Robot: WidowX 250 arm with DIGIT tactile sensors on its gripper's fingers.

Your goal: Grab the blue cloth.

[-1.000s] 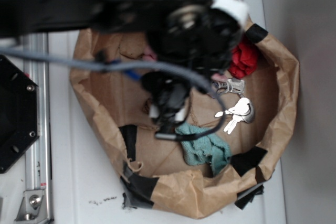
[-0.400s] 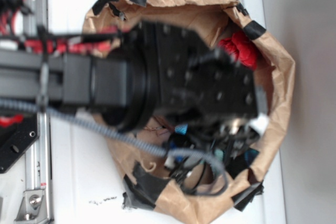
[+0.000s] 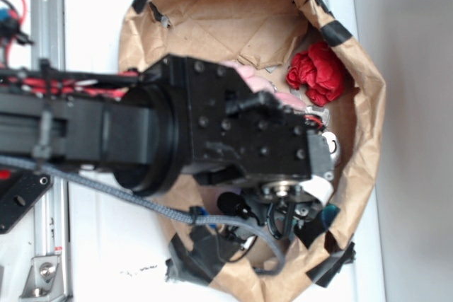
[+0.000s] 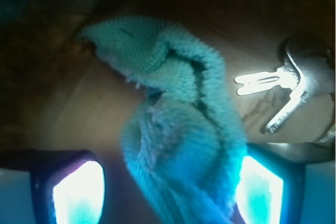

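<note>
Exterior view: the black arm (image 3: 198, 132) reaches from the left over the brown paper bag (image 3: 361, 139), covering most of its floor. The red cloth (image 3: 316, 72) lies against the upper right wall, with a strip of pink plush (image 3: 255, 76) showing at the arm's upper edge. Only a sliver of teal is visible below the wrist; the fingers are hidden here.

Wrist view: the blue cloth (image 4: 178, 124) lies bunched on the bag floor, running down between the 2 fingers (image 4: 79, 190). The gripper (image 4: 168, 192) stands wide, the right finger touching the cloth, the left apart from it. Metal keys lie just right of the cloth.
</note>
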